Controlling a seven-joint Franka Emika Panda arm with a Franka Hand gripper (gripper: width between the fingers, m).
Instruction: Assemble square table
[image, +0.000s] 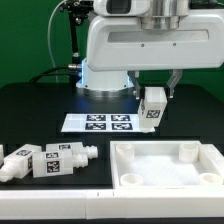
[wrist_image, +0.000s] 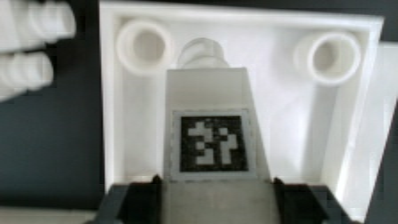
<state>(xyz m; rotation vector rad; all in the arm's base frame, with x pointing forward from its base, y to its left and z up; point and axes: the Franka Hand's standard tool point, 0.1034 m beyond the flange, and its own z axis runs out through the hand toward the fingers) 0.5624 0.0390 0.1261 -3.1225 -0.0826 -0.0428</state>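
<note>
My gripper (image: 153, 96) is shut on a chunky white leg (image: 153, 109) and holds it in the air above the far edge of the square tabletop slab (image: 165, 176). In the wrist view the leg (wrist_image: 214, 95) runs out from between the dark fingers (wrist_image: 139, 196), its black-and-white tag (wrist_image: 214, 140) facing the camera. Its tip points over the slab's rim (wrist_image: 231, 12), between two round corner holes (wrist_image: 143, 42) (wrist_image: 333, 52). Loose legs (image: 60, 160) (image: 18, 164) lie on the black table at the exterior view's left of the slab, and show in the wrist view too (wrist_image: 29, 30).
The marker board (image: 98, 122) lies flat on the table behind the slab, just to the exterior view's left of the held leg. The arm's white base (image: 105, 75) stands behind it. A green backdrop closes the rear.
</note>
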